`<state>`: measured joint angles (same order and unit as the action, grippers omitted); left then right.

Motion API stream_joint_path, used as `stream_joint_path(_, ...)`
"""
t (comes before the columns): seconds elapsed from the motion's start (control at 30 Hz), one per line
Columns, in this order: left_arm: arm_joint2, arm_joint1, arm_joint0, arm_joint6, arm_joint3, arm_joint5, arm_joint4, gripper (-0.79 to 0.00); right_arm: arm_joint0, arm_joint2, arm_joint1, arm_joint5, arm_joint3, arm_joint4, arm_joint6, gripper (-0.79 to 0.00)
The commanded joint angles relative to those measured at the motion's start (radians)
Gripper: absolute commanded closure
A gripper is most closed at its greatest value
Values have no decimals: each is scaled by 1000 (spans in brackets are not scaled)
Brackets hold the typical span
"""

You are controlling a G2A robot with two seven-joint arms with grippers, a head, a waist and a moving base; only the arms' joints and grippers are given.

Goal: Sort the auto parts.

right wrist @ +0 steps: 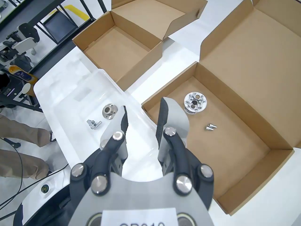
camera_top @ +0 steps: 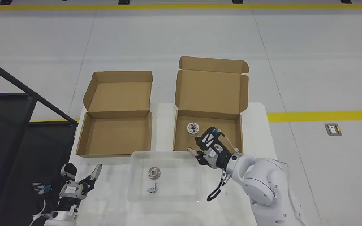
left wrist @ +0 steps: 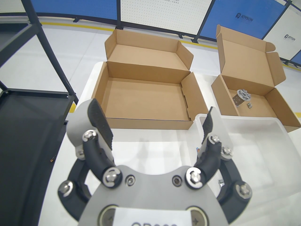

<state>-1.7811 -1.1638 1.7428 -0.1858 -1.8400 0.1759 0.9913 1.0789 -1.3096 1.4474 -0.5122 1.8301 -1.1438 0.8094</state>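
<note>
A clear plastic tray (camera_top: 186, 158) at the table's front holds a round metal hub (camera_top: 153, 170) (right wrist: 108, 111) and a small metal clip (camera_top: 151, 188) (right wrist: 93, 124). The right cardboard box (camera_top: 240, 133) holds a thick, spool-shaped metal wheel and a small bolt (right wrist: 210, 127) (left wrist: 249, 105). The left cardboard box (camera_top: 116, 135) (left wrist: 143, 99) holds nothing. My right gripper (camera_top: 199, 148) (right wrist: 143, 111) hangs open and unladen over the tray's far right corner, by the right box's front wall. My left gripper (camera_top: 83, 178) (left wrist: 152, 116) stands open near the table's front left corner.
Both boxes have their lids folded back toward the far side. A black metal rack (camera_top: 28, 130) stands to the left of the table. A person's legs (right wrist: 21, 142) show beside the table in the right wrist view.
</note>
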Motion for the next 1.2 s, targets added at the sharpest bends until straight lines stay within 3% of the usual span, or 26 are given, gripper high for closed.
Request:
stream_joint_path(0.0,0,0,0,0,0,0,0,-785,-1,0,0,1,-1,0,1,-785)
stream_joint_path(0.7,0,0,0,0,0,0,0,-785,-1,0,0,1,-1,0,1,-785)
stream_joint_path(0.77,14,0,-2,0,-27,89,-62,-785,5,8,-2,-16,13,-13,-11,-785)
stream_joint_path(0.87,1,6,-13,-5,-28,151,12,-785,46,0,-11,-74,64,-20,-77,-785)
stream_joint_path(1.17,-9,44,-146,48,-64,475,375,-785,136,-15,-45,-345,166,0,-154,-785)
